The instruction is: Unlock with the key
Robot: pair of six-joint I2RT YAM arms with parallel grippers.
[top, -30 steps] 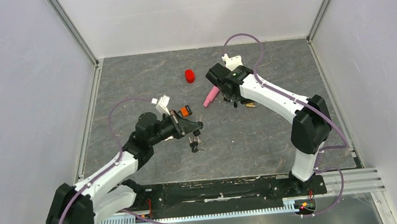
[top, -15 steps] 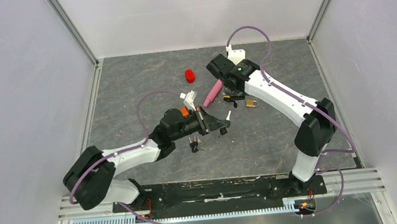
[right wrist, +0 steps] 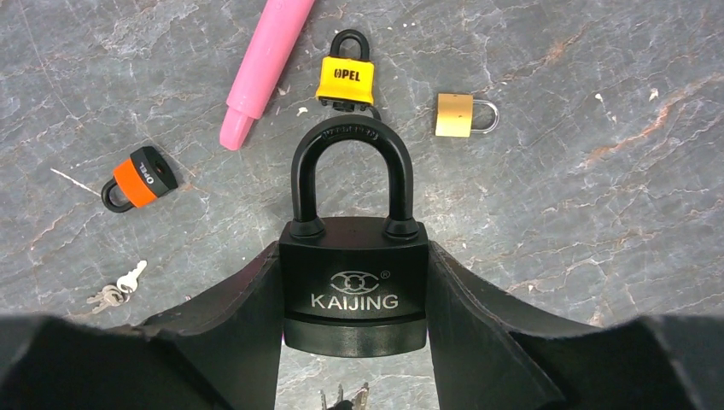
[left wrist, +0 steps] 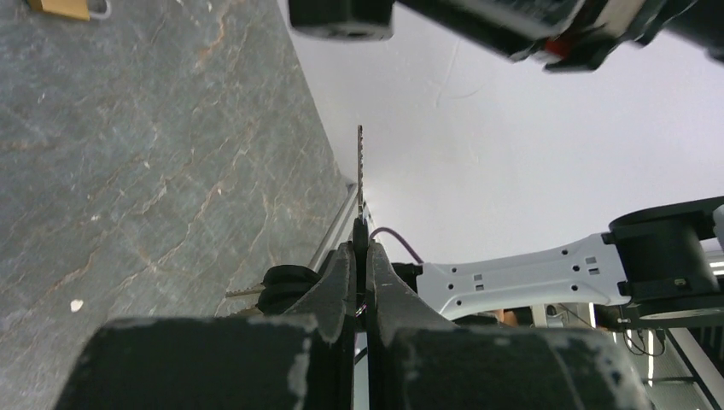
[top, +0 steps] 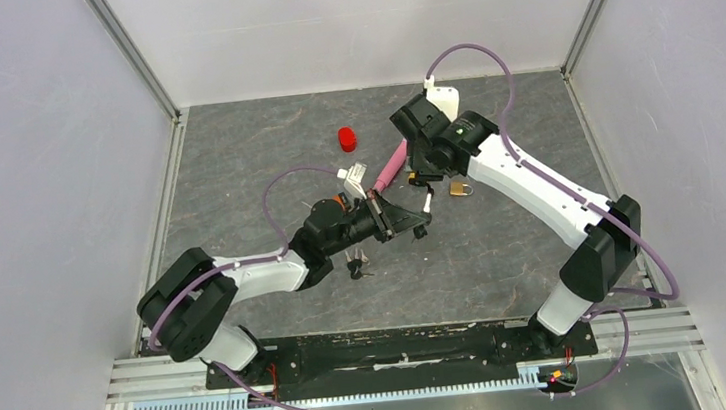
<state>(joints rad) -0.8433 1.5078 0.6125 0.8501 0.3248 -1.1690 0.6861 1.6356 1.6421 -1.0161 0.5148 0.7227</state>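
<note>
My right gripper (right wrist: 353, 286) is shut on a black padlock (right wrist: 353, 256) marked KAIJING, with the jaws pressing on both sides of its body. The shackle is closed and points away from the wrist. From above, the right gripper (top: 423, 173) hangs over the middle of the floor and hides most of that padlock. My left gripper (left wrist: 361, 246) is shut on a key (left wrist: 359, 171). Its thin toothed blade sticks straight out past the fingertips. More keys on the same ring (left wrist: 282, 289) dangle beside the jaws. The left gripper (top: 411, 222) sits just below and left of the right one.
On the grey floor lie a pink marker (right wrist: 265, 64), a yellow padlock (right wrist: 345, 81), a small brass padlock (right wrist: 461, 115), an orange padlock (right wrist: 139, 179) and a loose bunch of keys (right wrist: 115, 289). A red cap (top: 347, 139) sits further back. Light walls surround the floor.
My left arm has stretched to the right, carrying the key up close to the right gripper. My right arm has shifted slightly up, still holding the black padlock.
</note>
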